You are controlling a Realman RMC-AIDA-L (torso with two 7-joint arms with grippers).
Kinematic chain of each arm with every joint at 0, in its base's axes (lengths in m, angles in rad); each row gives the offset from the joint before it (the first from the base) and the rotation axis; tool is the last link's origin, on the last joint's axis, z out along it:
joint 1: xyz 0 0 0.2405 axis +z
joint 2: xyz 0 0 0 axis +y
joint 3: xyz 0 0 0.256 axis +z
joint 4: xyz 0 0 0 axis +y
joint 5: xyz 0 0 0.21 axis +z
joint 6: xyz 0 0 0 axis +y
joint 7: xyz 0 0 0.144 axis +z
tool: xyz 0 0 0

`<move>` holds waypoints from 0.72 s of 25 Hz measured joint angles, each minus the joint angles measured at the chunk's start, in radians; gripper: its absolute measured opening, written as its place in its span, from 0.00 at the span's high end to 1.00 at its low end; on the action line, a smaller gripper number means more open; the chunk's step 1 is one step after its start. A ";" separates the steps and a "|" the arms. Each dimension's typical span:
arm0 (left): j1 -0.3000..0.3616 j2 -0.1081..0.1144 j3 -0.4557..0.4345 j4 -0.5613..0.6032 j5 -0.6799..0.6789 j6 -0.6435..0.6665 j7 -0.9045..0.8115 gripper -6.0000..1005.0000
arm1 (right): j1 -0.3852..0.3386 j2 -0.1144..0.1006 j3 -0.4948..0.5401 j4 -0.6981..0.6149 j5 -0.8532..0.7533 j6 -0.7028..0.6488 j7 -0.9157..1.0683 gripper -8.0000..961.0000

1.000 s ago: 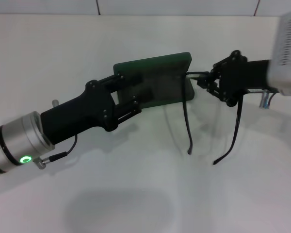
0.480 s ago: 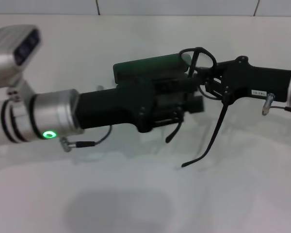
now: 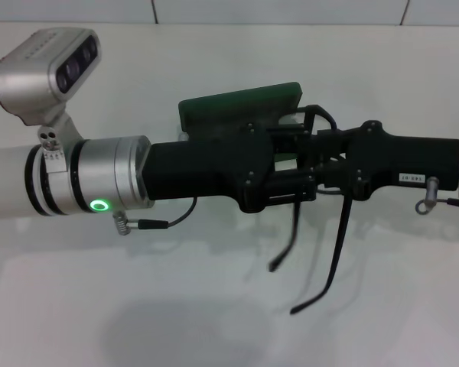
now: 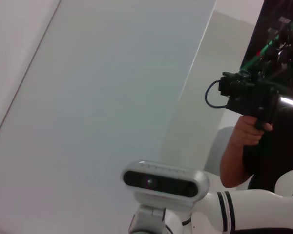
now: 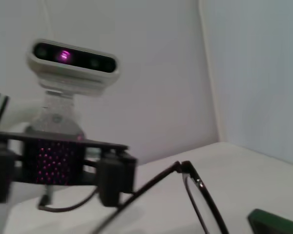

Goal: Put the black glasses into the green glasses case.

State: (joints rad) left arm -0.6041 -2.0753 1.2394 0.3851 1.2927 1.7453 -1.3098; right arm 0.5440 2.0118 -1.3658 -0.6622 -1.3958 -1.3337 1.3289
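The green glasses case (image 3: pixel 237 107) lies at the back middle of the table, mostly behind the two grippers; a corner of it shows in the right wrist view (image 5: pixel 278 222). The black glasses (image 3: pixel 338 241) hang in the air in front of the case, both temple arms dangling down. My right gripper (image 3: pixel 321 164) comes in from the right and is shut on the glasses at the frame. My left gripper (image 3: pixel 291 180) comes in from the left and meets it at the glasses. The glasses' frame shows close up in the right wrist view (image 5: pixel 185 168).
The white table (image 3: pixel 214 306) runs to a tiled wall at the back. The left arm's wrist camera (image 3: pixel 50 69) stands up at the left. The left wrist view shows only a wall, my right arm with its wrist camera (image 4: pixel 161 180) and a person behind it.
My left arm has swung right and rolled, so its gripper now meets the right gripper in front of the case. The right gripper has brought the glasses left, and their temple arms hang lower.
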 joint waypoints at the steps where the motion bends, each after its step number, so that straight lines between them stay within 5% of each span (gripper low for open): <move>1: 0.000 0.000 0.000 0.000 0.003 -0.003 0.000 0.49 | 0.003 -0.001 0.000 0.008 0.000 -0.014 0.001 0.87; 18: 0.009 -0.003 0.000 0.000 0.024 -0.053 0.006 0.49 | 0.057 -0.004 -0.004 0.080 -0.028 -0.087 0.050 0.87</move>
State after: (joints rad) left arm -0.5948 -2.0779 1.2395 0.3851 1.3162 1.6919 -1.3036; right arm 0.6013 2.0075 -1.3694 -0.5822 -1.4240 -1.4211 1.3793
